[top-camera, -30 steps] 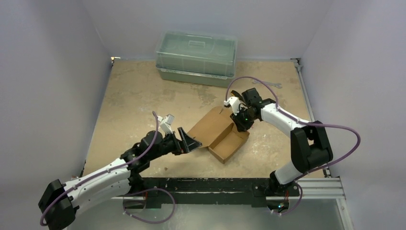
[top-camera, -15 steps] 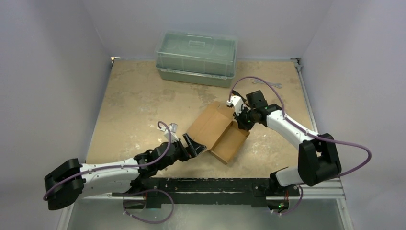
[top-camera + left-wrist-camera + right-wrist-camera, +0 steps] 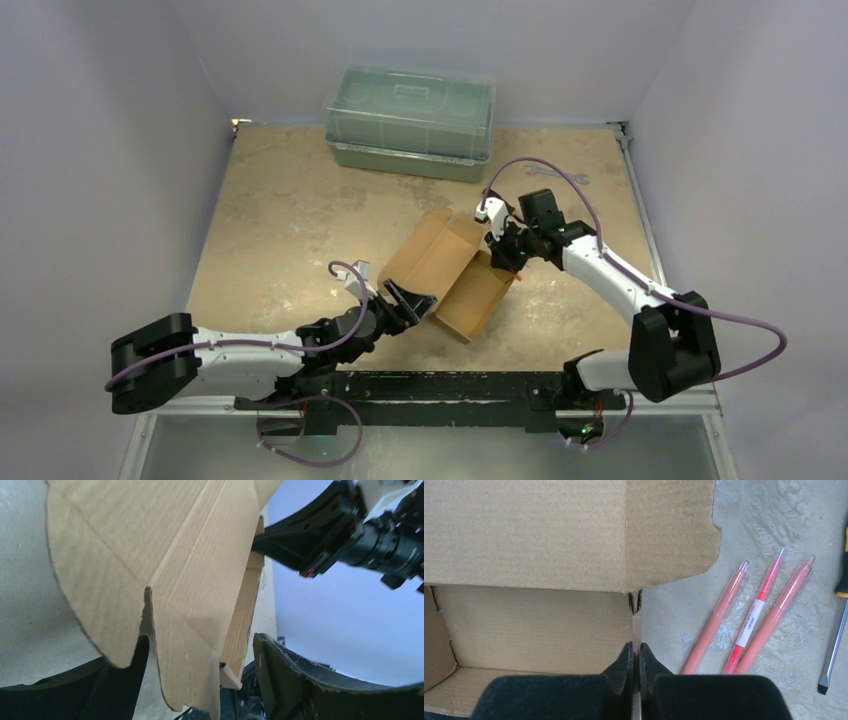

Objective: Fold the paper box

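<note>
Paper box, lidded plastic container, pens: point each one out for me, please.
paper box [image 3: 432,258]: top external view, raised lid panel.
plastic container [image 3: 410,120]: top external view, middle of its lid.
orange pens [image 3: 716,621]: right wrist view, leftmost pen's barrel.

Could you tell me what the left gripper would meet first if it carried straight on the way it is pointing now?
The box: its scalloped flap sits between the open fingers of the left gripper, so it would likely press into that cardboard at once.
</note>
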Action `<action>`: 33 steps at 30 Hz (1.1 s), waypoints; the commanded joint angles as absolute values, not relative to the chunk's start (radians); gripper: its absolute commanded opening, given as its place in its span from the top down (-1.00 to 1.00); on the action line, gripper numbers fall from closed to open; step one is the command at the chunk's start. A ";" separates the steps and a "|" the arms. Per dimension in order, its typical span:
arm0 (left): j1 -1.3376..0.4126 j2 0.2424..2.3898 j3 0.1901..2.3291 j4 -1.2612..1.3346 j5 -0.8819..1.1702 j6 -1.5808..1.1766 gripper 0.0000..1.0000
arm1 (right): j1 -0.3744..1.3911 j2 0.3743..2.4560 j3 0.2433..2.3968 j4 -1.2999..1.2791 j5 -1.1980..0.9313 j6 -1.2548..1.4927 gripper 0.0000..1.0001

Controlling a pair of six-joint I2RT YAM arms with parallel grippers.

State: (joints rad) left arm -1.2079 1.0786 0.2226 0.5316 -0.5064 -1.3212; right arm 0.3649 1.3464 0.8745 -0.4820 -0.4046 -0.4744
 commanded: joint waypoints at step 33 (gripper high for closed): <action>-1.269 1.237 0.309 0.707 -0.694 -1.086 1.00 | 0.354 1.401 0.825 -0.382 -0.310 -0.458 0.51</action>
